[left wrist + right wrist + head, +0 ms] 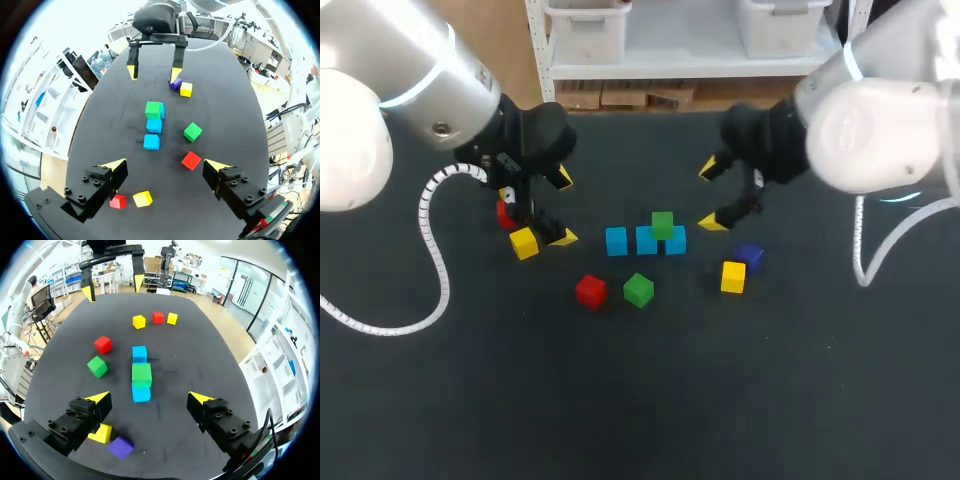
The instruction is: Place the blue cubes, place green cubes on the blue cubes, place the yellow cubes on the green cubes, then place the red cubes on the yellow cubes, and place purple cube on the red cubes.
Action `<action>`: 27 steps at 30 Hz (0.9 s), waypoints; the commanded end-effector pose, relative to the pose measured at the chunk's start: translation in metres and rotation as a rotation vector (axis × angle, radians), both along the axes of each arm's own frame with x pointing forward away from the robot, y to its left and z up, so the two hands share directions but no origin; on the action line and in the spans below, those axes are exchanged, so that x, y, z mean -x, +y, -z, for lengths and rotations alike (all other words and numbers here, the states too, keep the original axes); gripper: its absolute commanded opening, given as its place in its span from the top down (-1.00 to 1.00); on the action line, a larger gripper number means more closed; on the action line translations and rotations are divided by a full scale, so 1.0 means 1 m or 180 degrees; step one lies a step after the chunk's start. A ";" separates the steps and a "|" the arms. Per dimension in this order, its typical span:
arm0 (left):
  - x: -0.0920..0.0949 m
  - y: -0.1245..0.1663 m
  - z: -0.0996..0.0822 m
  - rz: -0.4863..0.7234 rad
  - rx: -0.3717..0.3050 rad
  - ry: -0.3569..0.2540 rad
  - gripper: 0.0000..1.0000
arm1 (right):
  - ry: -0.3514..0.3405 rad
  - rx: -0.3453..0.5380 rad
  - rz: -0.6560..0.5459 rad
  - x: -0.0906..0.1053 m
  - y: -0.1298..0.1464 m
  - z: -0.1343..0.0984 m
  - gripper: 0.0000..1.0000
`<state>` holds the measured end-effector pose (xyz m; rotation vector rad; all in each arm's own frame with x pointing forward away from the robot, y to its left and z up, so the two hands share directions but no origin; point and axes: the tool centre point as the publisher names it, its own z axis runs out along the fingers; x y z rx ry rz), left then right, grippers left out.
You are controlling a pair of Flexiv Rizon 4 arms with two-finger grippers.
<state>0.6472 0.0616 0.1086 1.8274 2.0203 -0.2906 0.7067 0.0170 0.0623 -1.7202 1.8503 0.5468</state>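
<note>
Three blue cubes (616, 241) form a row mid-table. One green cube (662, 224) rests on top, over the middle and right ones. My right gripper (710, 195) hangs open just behind and to the right of the row, holding nothing; in its wrist view the stacked green cube (141, 374) lies ahead of its open gripper (149, 398). My left gripper (563, 208) stands open and empty left of the row, with a yellow cube (524, 243) and a red cube (506, 213) beside it. Its wrist view shows the left gripper (165, 165) above the table, with these two cubes close by its fingers.
In front of the row lie a red cube (590, 291) and a second green cube (638, 290). To the right sit a yellow cube (733, 276) and the purple cube (750, 256), touching. Another yellow cube (172, 318) lies by the left gripper.
</note>
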 end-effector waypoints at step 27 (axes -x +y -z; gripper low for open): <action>0.008 0.004 0.004 0.0582 -0.0099 -0.0225 -1.00 | -0.0025 -0.0172 0.0125 0.013 -0.059 -0.013 -1.00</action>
